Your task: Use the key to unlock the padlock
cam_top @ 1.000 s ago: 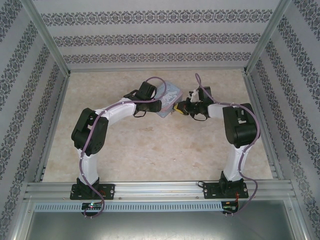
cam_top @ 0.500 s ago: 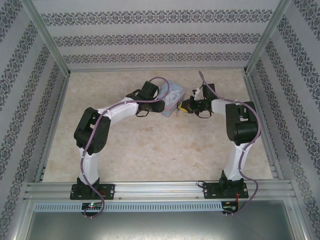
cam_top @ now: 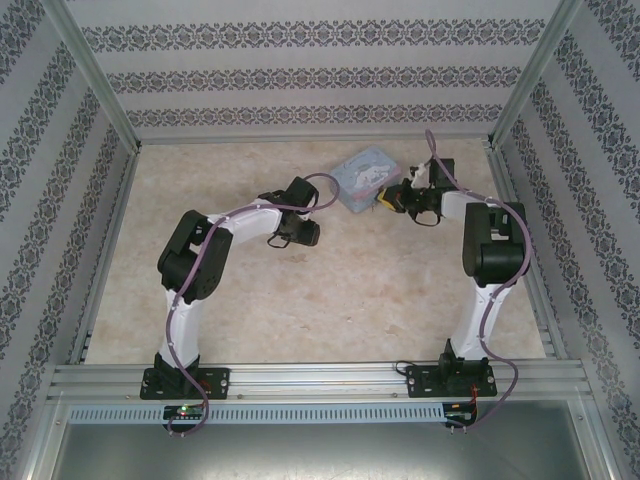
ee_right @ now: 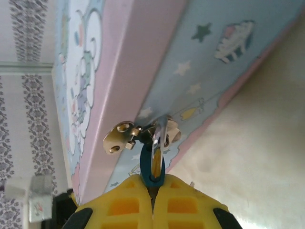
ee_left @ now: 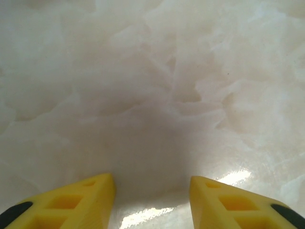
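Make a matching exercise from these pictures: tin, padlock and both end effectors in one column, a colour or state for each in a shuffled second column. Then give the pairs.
Column one
1. tin
2. padlock
3. left end effector
4. right end effector

Column two
A. shut on the padlock's blue body
B. pale blue with a cartoon print
C. open above bare table
D. shackle hooked through the latch on the tin

Pairs: 1-B, 2-D, 3-C, 4-A
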`<action>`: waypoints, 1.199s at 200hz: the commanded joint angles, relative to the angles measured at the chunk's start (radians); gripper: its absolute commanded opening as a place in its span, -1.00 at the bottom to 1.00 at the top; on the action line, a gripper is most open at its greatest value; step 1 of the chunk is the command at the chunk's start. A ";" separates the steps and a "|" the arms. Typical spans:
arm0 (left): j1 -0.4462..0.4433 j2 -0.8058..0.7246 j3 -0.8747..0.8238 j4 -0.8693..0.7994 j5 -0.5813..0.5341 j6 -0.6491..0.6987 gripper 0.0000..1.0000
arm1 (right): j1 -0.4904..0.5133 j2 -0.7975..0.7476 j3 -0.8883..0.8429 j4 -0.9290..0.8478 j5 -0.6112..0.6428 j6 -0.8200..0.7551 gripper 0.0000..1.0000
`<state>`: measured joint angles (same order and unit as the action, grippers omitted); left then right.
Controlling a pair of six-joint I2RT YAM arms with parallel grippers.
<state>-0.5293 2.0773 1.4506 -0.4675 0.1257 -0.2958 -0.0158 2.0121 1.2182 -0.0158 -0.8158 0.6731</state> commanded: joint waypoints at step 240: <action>-0.077 -0.035 0.137 -0.315 -0.258 0.062 0.29 | 0.376 -0.104 -0.380 0.372 0.095 0.150 -1.00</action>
<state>-0.5827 1.9793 1.5841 -0.6727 -0.0807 -0.2909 0.3851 1.8862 0.8623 0.2756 -0.7063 0.7738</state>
